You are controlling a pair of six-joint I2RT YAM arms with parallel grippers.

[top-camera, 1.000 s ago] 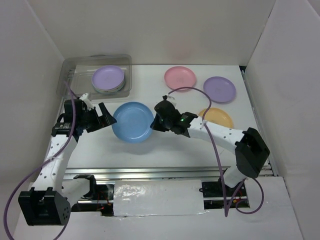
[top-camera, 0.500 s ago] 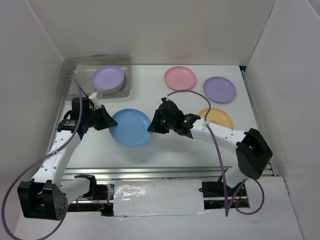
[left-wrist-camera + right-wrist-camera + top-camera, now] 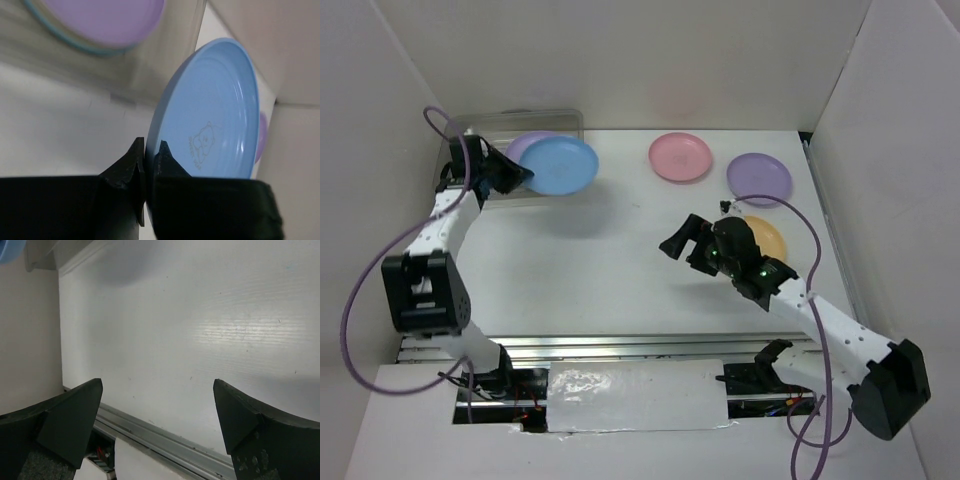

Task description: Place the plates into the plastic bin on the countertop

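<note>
Light blue plate [image 3: 558, 165] at the far left of the top view, pinched by its left edge in the left pincer [image 3: 517, 174] and hanging over the right side of the clear bin [image 3: 485, 124]. Covers part of a purple plate [image 3: 525, 146] lying inside that bin. Farther right on the white table [image 3: 600, 260]: a pink plate [image 3: 680, 157], a second purple plate [image 3: 759, 178] and an orange-yellow plate [image 3: 772, 238], this last half hidden behind the right arm. Right pincer [image 3: 682, 240] near mid-table, fingers spread apart, nothing between them.

From the left wrist: pincer [image 3: 145, 156] clamped tight on the rim of the blue plate [image 3: 215, 120], tilted almost on edge, a faint bear drawing on its face. Beyond it, blurred, the bin wall [image 3: 167, 65] and the purple plate [image 3: 100, 17] inside.

From the right wrist: pincer [image 3: 157, 410] wide apart over bare table [image 3: 200, 330], the metal rail [image 3: 150, 432] below.
</note>
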